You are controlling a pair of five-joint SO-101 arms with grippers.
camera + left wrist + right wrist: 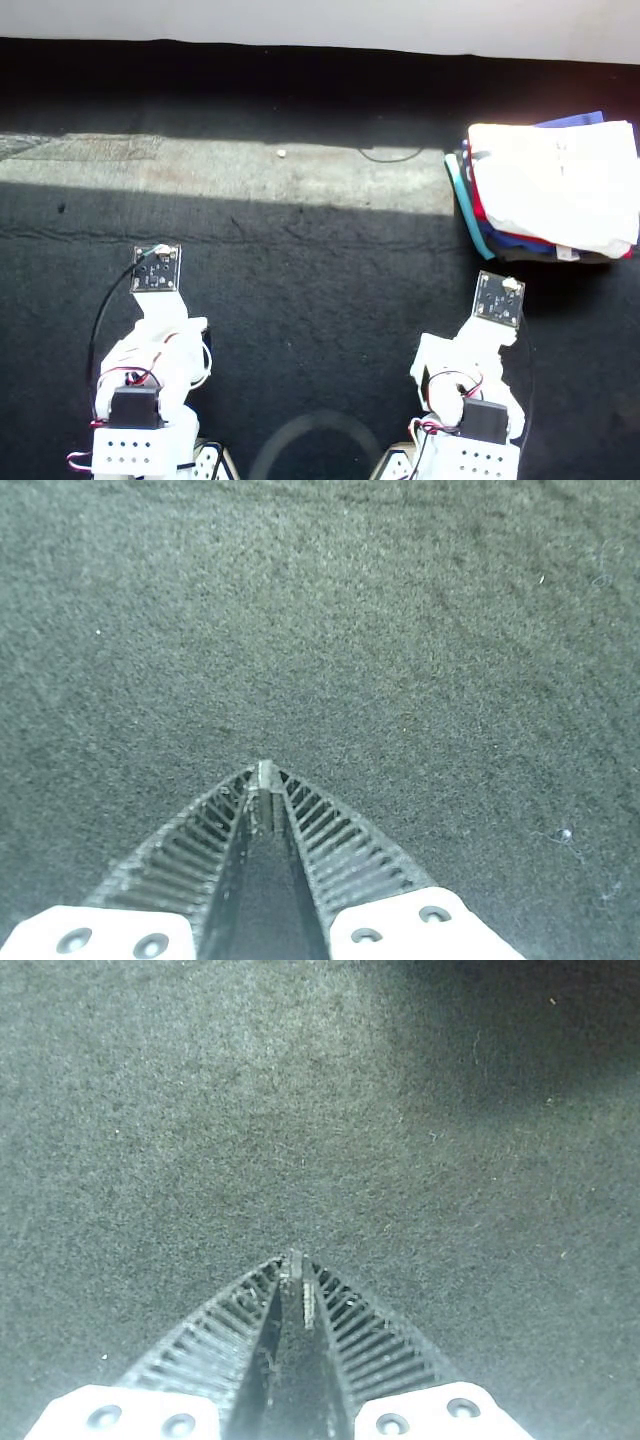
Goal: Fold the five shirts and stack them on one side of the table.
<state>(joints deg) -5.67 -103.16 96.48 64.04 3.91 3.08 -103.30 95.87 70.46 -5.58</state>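
The folded shirts [548,190] lie in one stack at the far right corner of the worktop [320,270], a white shirt [560,170] on top with blue, red, teal and dark edges showing beneath it. The left hand [265,776] is clenched on nothing, its ribbed fingertips meeting just above the dark felt (which covers the whole surface). The right hand [296,1260] is likewise clenched and empty over bare felt, well apart from the stack.
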